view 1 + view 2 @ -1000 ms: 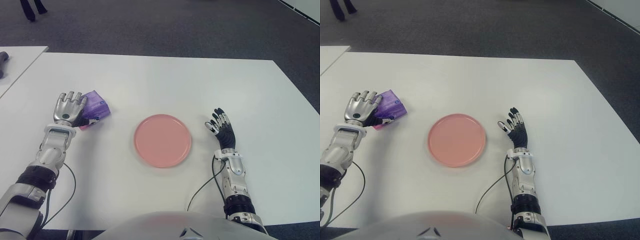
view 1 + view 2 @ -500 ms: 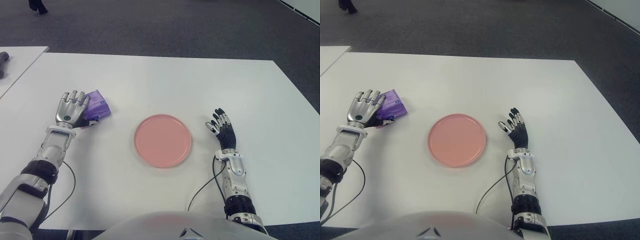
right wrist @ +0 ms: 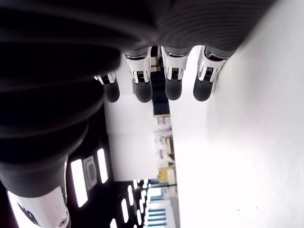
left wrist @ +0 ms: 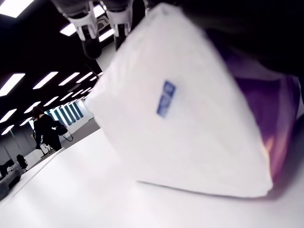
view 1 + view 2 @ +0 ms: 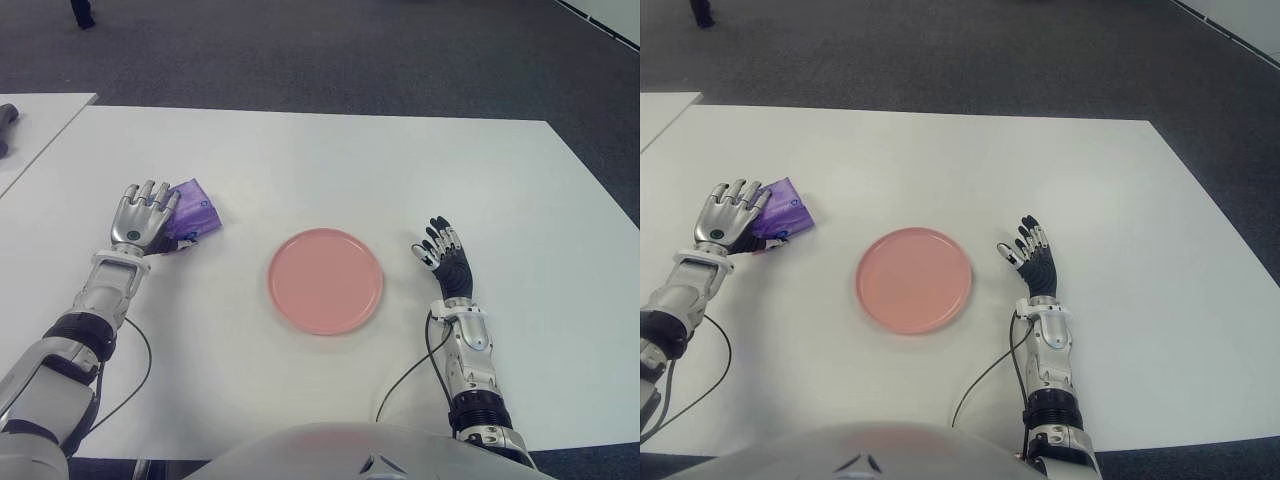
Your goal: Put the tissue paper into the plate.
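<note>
Tissue pack (image 5: 193,214): purple, on the white table (image 5: 320,170), left of the pink plate (image 5: 325,280).
Handling: likely light, soft, slippery wrapper; grip across its sides.
Left hand (image 5: 142,216): fingers draped over the pack, not visibly clamped.
Right hand (image 5: 444,258): spread, empty, right of plate.

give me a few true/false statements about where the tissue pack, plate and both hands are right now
1. The tissue pack already lies in the pink plate. False: it is off to the plate's left on the white table, and the plate holds nothing.
2. The left hand is on the tissue pack. True.
3. The right hand is holding the plate's rim. False: it shows apart from the plate, on its right, fingers spread and holding nothing.
4. The tissue pack is purple on one side. True.
5. The plate is between the two hands. True.
</note>
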Tool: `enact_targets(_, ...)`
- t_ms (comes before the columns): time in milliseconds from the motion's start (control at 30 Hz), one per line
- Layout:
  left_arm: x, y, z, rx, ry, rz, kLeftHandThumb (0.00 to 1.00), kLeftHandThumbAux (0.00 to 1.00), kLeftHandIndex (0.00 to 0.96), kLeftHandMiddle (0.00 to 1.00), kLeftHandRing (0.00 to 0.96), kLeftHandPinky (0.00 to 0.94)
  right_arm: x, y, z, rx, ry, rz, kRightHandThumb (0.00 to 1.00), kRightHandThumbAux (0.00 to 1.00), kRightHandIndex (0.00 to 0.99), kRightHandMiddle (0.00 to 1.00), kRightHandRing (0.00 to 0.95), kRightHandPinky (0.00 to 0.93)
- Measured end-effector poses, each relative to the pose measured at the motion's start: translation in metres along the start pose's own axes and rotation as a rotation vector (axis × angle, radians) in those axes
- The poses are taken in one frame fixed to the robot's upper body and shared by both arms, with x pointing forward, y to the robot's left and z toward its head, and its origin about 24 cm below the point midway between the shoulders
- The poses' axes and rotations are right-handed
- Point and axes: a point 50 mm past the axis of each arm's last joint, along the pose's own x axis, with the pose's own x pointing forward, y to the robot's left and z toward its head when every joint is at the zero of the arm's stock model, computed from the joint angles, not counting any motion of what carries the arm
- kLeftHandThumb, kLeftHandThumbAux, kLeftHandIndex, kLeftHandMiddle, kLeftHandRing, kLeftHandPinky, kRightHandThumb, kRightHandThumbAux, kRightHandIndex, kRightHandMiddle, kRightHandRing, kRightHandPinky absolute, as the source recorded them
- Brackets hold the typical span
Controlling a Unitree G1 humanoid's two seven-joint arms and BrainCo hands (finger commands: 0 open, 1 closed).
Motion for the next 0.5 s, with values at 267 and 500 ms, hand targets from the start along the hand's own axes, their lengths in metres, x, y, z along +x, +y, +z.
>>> enact_targets(267,-0.0016,-0.0039,-0.0017,-0.022,0.006,-0.001,0.075,0.287,0.0,0.0,0.0,0.0,0.0001,-0.0004,0.0001,0.0,0.0,-0.001,0.129,0.741,0.0,0.011,0.01,0.05)
enact_targets(500,-0.0018,-0.0054,-0.0015,-0.033,0.002,0.006,0.083,0.304,0.0,0.0,0.0,0.007,0.0002,-0.0005,0.0001,0.0,0.0,-0.001,0.129,0.741,0.0,0.011,0.01,0.05)
